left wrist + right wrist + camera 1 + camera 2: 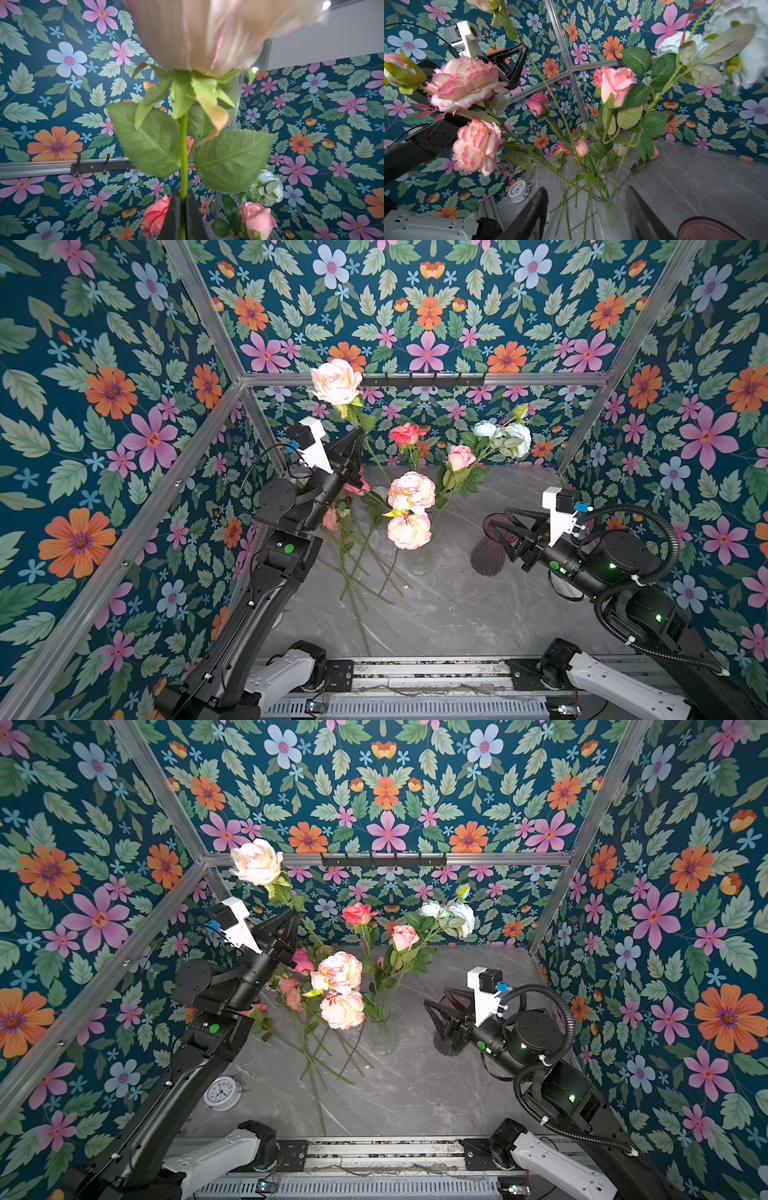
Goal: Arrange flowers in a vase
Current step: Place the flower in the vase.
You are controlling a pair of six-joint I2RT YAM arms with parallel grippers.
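Observation:
My left gripper [360,432] [296,912] [182,199] is shut on the green stem [183,145] of a pale peach rose [336,381] [257,861] [207,31], held high at the back left. A clear glass vase [422,560] [383,1036] [610,212] stands mid-table with several flowers in it: pink-cream peonies [411,489], a pink rose [460,457] [616,85], a coral rose [405,434] and white blooms [505,435]. Right of this vase my right gripper [496,520] [436,998] [586,189] is open and holds nothing. It points toward the vase, apart from it.
A dark purple ribbed vase [488,556] [446,1046] [708,228] stands just under my right gripper. Several loose flowers [291,990] lie with crossed stems [353,568] on the grey marble table [457,614], left of the clear vase. A small white clock [222,1092] [518,191] sits by the left arm.

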